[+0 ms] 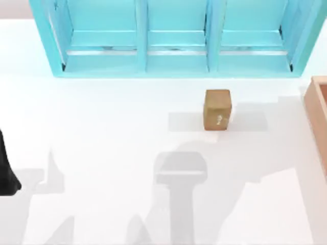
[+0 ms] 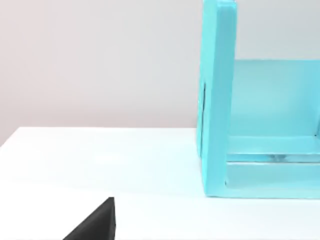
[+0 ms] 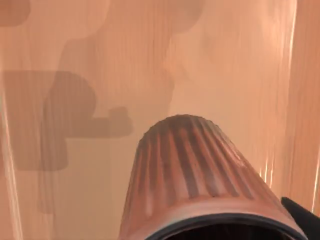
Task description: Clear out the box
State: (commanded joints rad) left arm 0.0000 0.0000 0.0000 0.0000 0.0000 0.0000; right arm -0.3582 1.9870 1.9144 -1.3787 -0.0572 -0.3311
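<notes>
At eight o'clock on the white table (image 1: 102, 132), hard against the top view's left edge, we see the dark body of our left arm (image 1: 6, 171), parked well apart from everything else. Its wrist view looks along the tabletop toward the end wall of the shelf, with a black wedge of the left gripper (image 2: 95, 225) low in the picture; whether that gripper is released or clenched we cannot tell

Across twelve o'clock stands the big turquoise shelf (image 1: 173, 38), its three bays open toward us and running from the far left to the far right of the table. Just toward two o'clock from the table's middle sits the small glossy brown cube (image 1: 217, 109), upright, alone on the white surface, near the shelf's front but not touching it, and apart from the box

At three o'clock, cut off by the top view's right edge, we find the box (image 1: 318, 115): a thick tan wall and a strip of its darker orange-brown inside. Our right wrist view looks down onto that orange-brown floor, where grey shadows lie. A ribbed reddish-brown cup (image 3: 192, 175) with a dark rim sits close under the camera, and a dark tip of the right gripper (image 3: 301, 214) shows beside the rim; we cannot tell whether that gripper is loose or clamped on the cup
</notes>
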